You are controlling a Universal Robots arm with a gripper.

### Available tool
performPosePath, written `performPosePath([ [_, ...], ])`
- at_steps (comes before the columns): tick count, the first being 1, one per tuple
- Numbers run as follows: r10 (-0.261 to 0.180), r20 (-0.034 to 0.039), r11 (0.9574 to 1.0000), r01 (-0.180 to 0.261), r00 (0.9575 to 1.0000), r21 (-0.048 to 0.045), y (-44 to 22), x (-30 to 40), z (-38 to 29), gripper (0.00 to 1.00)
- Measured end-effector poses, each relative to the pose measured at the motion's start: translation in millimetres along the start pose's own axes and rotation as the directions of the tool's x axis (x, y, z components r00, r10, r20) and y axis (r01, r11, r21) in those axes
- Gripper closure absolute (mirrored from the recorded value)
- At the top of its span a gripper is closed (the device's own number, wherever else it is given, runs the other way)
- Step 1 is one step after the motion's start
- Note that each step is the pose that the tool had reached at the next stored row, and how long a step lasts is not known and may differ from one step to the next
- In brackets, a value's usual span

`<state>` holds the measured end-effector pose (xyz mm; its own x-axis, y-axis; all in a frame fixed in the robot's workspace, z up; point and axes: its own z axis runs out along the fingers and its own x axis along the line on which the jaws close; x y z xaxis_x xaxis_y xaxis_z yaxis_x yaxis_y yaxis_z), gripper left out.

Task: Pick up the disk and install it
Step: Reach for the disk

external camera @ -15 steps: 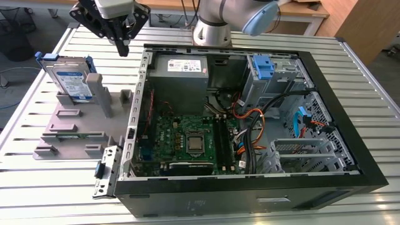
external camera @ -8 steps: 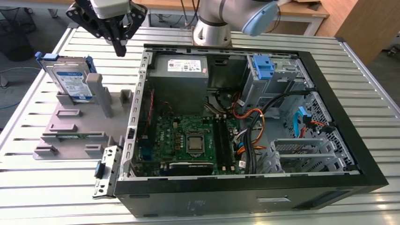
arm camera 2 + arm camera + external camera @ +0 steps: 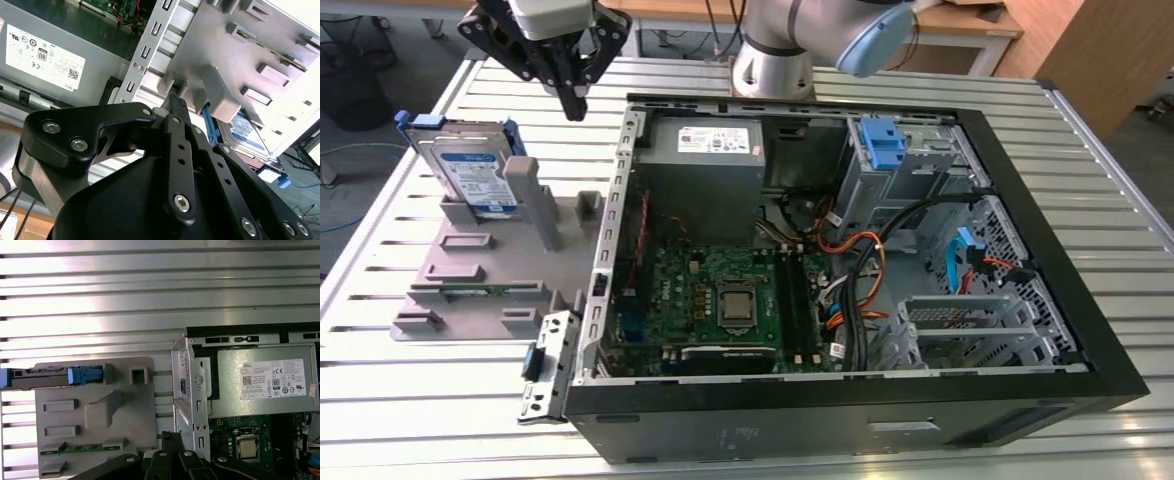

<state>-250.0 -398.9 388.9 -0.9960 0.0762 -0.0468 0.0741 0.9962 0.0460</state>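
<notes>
Nearest in the exterior view, the open computer case (image 3: 761,410) holds a green circuit board (image 3: 720,300), loose cables (image 3: 854,270) and, at its far end, a grey power supply (image 3: 707,150). Beside it on the worktop (image 3: 427,400), a grey rack (image 3: 480,270) carries the disk (image 3: 470,170) standing on edge in its far slot, so neither pick-up nor install looks done. Beyond that, the gripper (image 3: 574,105) hangs above the worktop near the case's far corner, its fingers (image 3: 177,140) drawn together on nothing.
</notes>
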Motion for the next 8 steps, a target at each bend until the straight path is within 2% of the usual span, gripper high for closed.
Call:
performPosePath([
  [4, 0.0, 0.0001, 1.0, 0.0, 1.0, -0.0001, 0.0, 0.2, 0.1, 0.89],
  [8, 0.0, 0.0, 1.0, 0.0, 1.0, 0.0, -0.3, 4.3, 0.1, 0.89],
])
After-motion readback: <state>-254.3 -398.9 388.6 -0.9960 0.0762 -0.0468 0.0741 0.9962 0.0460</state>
